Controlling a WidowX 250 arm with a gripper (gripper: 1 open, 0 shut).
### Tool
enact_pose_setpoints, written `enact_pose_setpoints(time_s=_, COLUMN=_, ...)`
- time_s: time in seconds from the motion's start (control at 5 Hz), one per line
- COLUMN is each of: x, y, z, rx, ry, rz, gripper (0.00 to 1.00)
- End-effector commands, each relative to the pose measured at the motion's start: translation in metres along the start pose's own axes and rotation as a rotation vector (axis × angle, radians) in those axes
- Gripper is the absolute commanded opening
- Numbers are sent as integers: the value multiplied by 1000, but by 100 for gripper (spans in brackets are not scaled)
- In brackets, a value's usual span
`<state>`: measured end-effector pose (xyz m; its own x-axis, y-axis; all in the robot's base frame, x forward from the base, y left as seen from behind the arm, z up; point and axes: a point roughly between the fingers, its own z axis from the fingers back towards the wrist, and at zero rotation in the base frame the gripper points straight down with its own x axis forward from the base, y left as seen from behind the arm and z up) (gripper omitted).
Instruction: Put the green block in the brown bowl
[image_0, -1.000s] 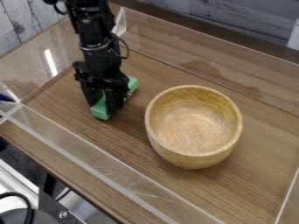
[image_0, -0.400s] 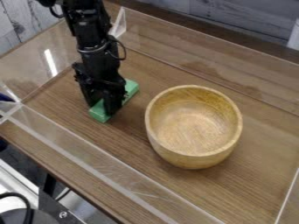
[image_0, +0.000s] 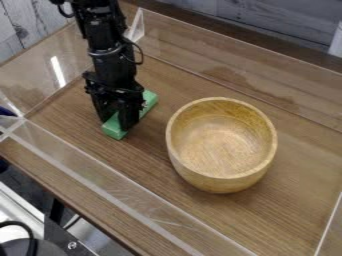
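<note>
The step in hand looks like the grasp itself: the pincer (image_0: 119, 112) stands low over the green block (image_0: 127, 118), which lies flat on the wooden surface (image_0: 254, 90) to the left of the brown bowl (image_0: 222, 143), clear of its rim. To do it well, the fingers should settle on the block's two long sides and close squarely before any lift, so the bar does not twist or squirt out; then it needs raising high enough to clear the bowl's thick rim before travelling across to the hollow. The jaws stand partly apart, straddling the block's middle, with green showing on either side; whether they already pinch it I cannot tell. The black arm (image_0: 102, 35) comes down from above the block, with the pincer pointing straight down at the surface.
</note>
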<state>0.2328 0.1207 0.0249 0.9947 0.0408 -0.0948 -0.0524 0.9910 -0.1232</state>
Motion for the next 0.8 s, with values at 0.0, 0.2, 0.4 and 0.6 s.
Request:
enact_pose_setpoints(time_s=0.0, x=6, y=12, z=7, rx=-10, ry=-22, rz=7, gripper=0)
enact_pose_setpoints(time_s=0.2, x=5, y=13, z=10, rx=-25, ry=9, rz=6, gripper=100)
enact_pose_setpoints(time_s=0.4, x=6, y=12, z=15, rx=-40, ry=34, rz=2, gripper=100)
enact_pose_setpoints(time_s=0.6, x=9, y=14, z=19, rx=-51, ry=36, rz=-3, gripper=0)
